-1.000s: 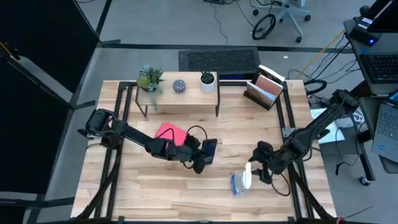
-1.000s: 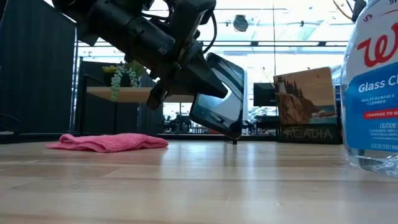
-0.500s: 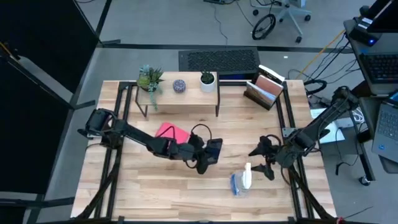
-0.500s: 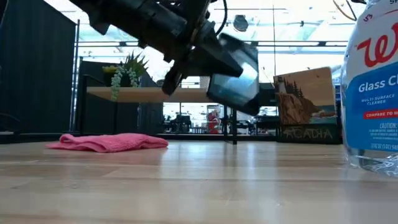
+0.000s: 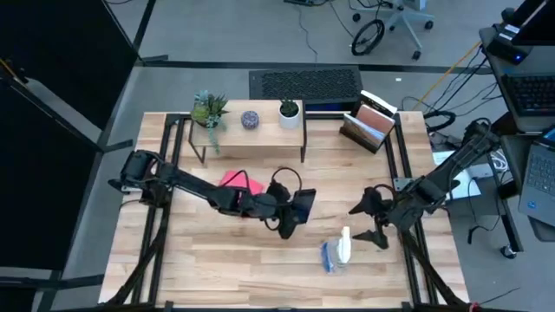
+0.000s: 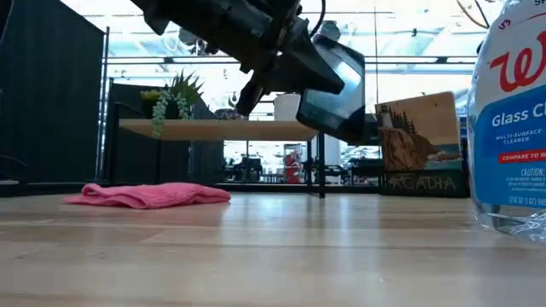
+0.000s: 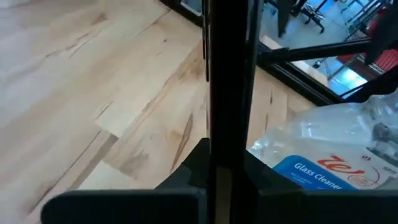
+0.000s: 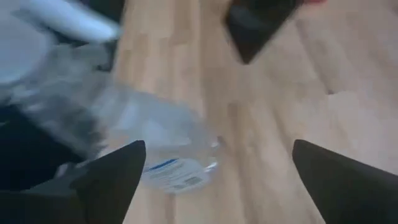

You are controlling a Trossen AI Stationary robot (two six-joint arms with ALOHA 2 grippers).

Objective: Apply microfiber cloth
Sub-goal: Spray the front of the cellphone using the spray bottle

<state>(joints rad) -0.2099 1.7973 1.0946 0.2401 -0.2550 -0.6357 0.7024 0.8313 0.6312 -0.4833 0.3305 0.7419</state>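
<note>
My left gripper (image 5: 290,217) clamps smartphone (image 6: 335,85), raised off desk (image 6: 273,256). My right gripper (image 5: 375,219) wide open, empty, beside spray bottle (image 5: 336,250). Microfiber cloth (image 6: 147,195) untouched; wiping not begun.

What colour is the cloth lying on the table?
The cloth is bright pink, seen best in the low view.
</note>
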